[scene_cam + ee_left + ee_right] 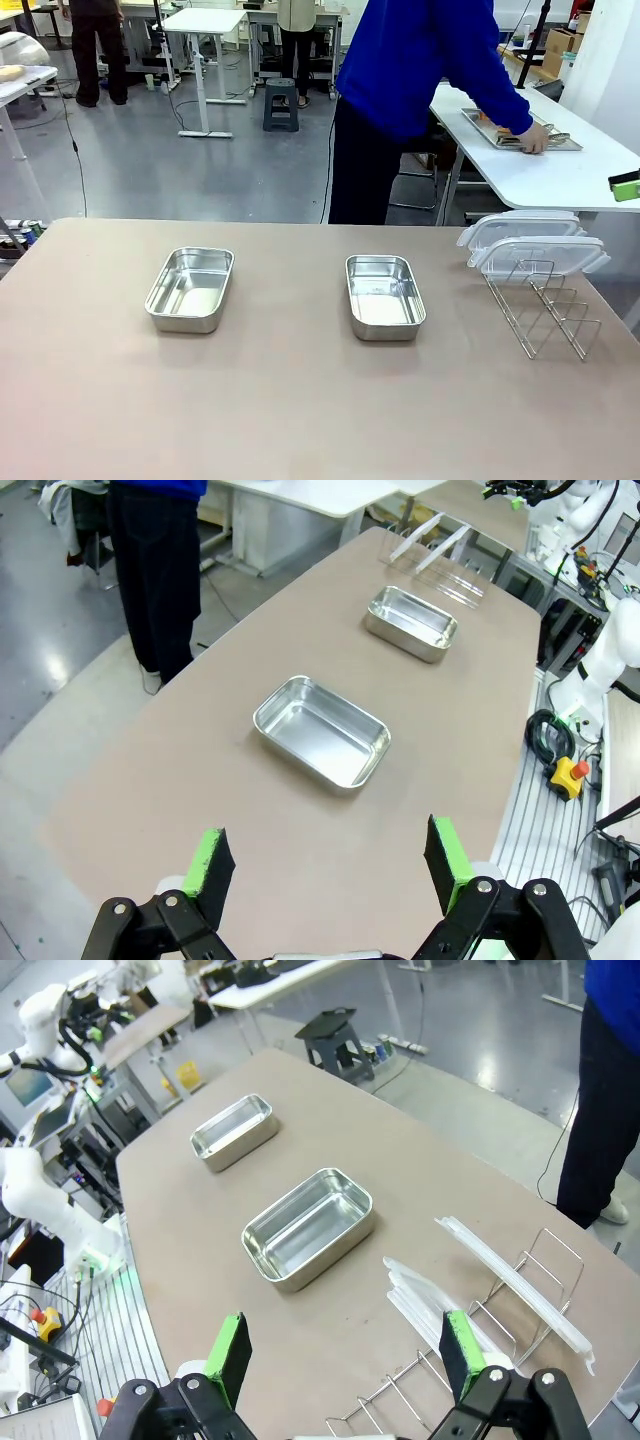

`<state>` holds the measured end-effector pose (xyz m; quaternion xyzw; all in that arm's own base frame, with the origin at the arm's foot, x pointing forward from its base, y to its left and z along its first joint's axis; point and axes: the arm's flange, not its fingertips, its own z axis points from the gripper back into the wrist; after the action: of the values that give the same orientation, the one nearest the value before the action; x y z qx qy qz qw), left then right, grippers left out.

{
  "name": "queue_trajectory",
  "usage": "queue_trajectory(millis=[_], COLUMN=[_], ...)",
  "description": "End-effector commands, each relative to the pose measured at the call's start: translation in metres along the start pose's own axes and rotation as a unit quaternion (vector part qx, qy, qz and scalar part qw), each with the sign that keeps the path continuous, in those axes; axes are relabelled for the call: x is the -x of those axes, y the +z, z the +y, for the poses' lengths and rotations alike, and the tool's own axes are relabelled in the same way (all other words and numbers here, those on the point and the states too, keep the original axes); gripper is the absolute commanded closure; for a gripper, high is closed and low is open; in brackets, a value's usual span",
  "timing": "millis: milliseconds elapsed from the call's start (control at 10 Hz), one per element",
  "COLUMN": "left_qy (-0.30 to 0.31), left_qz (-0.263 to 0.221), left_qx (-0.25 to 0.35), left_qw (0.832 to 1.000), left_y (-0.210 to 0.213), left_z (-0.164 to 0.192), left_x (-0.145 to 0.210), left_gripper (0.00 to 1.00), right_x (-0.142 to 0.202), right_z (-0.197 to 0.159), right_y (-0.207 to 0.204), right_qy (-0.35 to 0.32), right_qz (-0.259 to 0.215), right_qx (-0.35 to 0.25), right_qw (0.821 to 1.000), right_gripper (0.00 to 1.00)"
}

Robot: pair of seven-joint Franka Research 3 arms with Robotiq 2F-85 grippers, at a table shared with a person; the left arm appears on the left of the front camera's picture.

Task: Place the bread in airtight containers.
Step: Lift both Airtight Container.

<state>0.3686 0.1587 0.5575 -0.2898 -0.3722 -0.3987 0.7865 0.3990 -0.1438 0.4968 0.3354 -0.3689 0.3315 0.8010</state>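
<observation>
Front view: two shiny rectangular stainless-steel tins sat empty on tan worktop, well apart: left tin [188, 320] nearer left edge, right tin [388, 331] mid-worktop. Two clear plastic lids [530, 245] lay on one wire rack [545, 315] at right edge. Beyond far edge, person's hand [535, 140] lay on flat metal tray [480, 120] on white side table, grip impossible to tell. Small golden-brown bread [507, 134] lay beside that hand, count unclear. Left gripper [330, 860] and right gripper [345, 1355] had fingers spread wide, holding nothing. Bread probably light, soft, flaky and easily crushed; best pinched gently across middle.
</observation>
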Motion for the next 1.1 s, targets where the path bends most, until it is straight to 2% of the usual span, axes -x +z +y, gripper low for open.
queue_trajectory(millis=[0,1000], left_qy=[-0.011,-0.011], left_qz=[-0.013,-0.013], left_qx=[0.004,0.004], left_qw=[1.0,1.0], left_y=[0.0005,0.0005], left_z=[0.001,0.001], left_x=[-0.0012,-0.0012], left_gripper=[0.0,0.0], right_x=[-0.0003,-0.0003], right_z=[-0.0013,-0.0013], right_y=[-0.0024,-0.0024], right_qy=[0.012,0.012], right_qz=[-0.016,-0.016], right_qx=[-0.003,-0.003], right_qw=[1.0,1.0], right_gripper=[0.0,0.0])
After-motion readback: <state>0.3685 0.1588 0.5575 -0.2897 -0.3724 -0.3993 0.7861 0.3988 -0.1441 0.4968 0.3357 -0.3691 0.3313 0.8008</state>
